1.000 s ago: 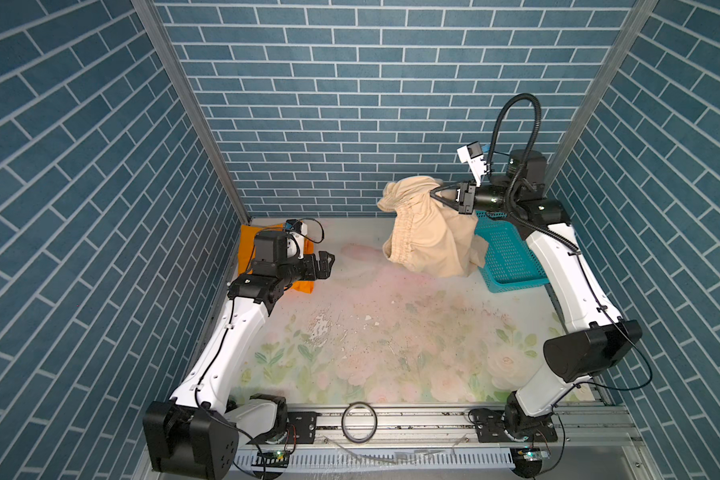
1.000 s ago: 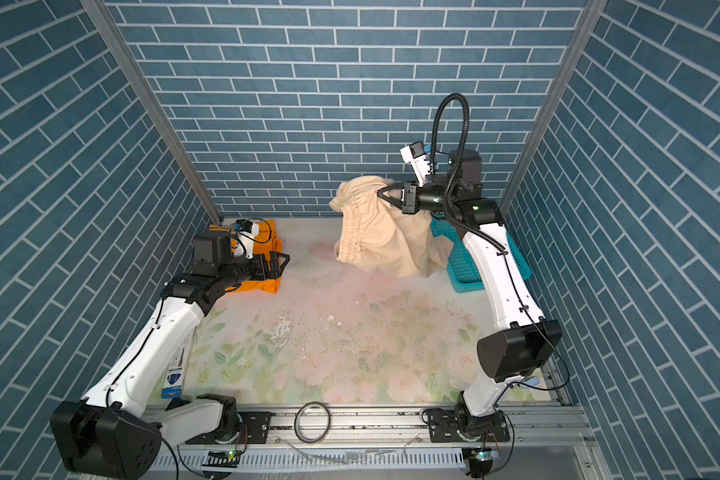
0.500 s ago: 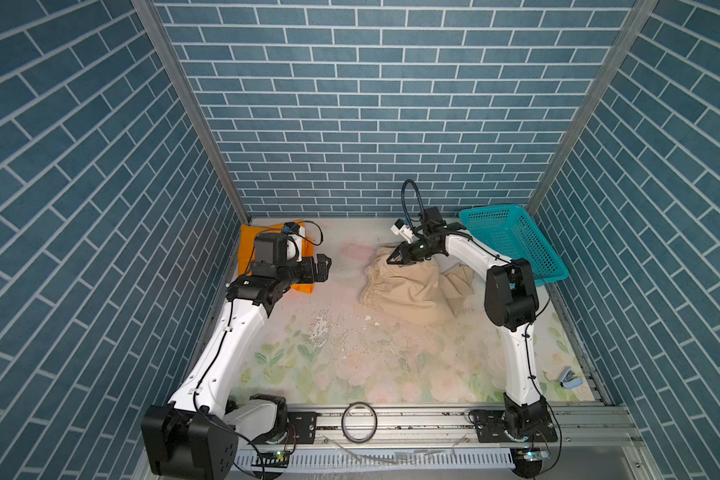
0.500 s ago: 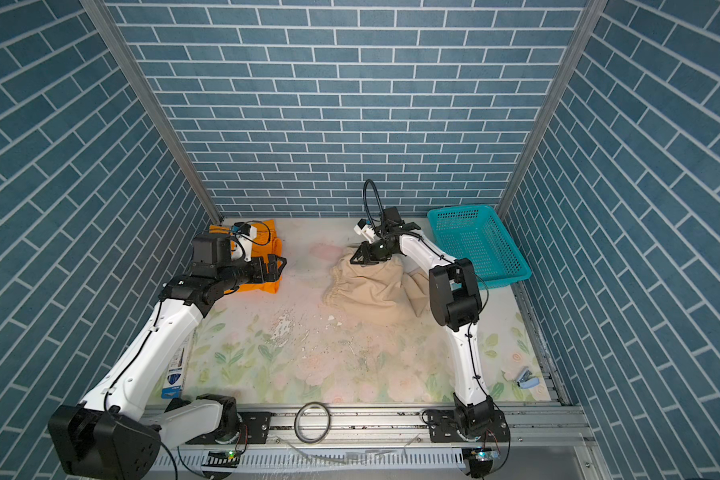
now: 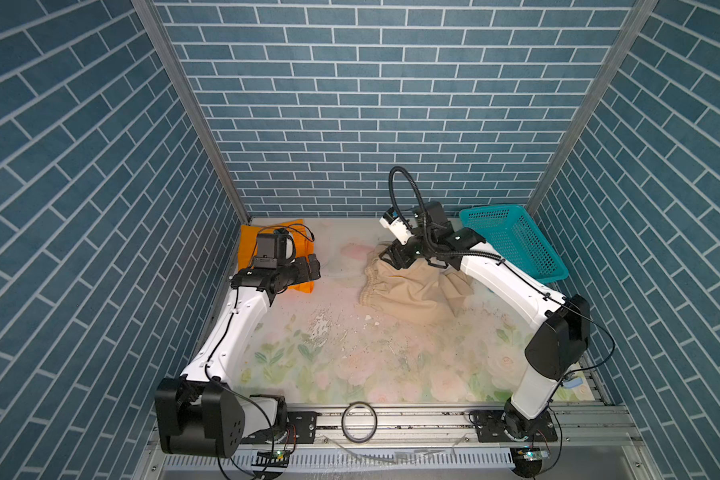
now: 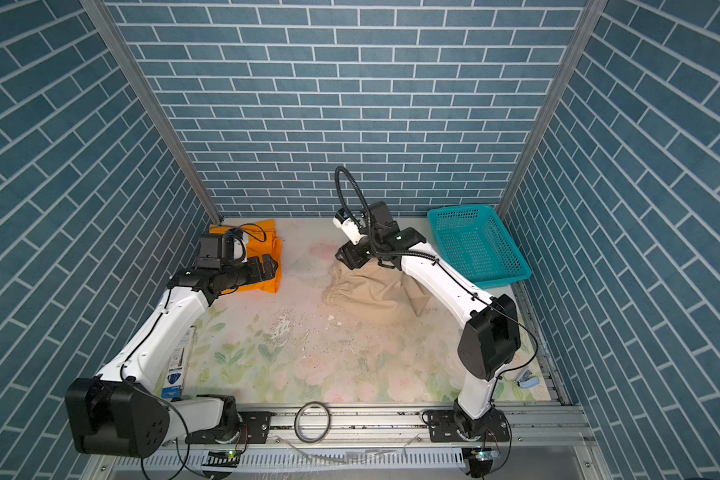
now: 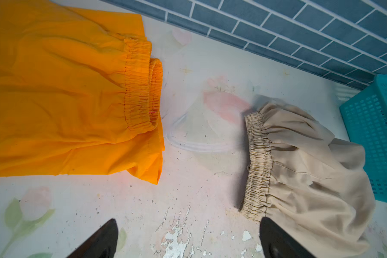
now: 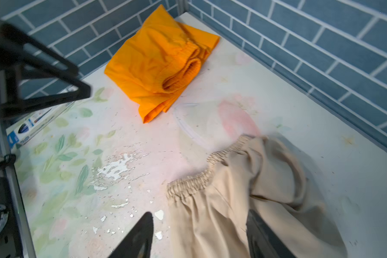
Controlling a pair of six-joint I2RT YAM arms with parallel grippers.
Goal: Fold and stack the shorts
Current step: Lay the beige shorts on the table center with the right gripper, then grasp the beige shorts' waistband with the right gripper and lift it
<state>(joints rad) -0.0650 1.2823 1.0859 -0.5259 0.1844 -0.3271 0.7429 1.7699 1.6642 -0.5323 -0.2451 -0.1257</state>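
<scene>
Beige shorts [image 5: 408,286] are now lying crumpled beside teal basket [image 5: 491,210], no longer dangling; right gripper [image 5: 393,258] is releasing them, left gripper [image 5: 310,268] idling spread; folding likely next.

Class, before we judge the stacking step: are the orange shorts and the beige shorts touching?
Apart. The left wrist view shows a strip of bare table between the orange shorts and the beige shorts.

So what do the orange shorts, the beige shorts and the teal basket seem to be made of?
Orange shorts: thin matte woven cloth, probably; crisp creases, gathered elastic waistband. Beige shorts: softer matte cloth, loose rounded folds, gathered waistband. Teal basket: rigid plastic, it seems, with a moulded grid of holes.
</scene>
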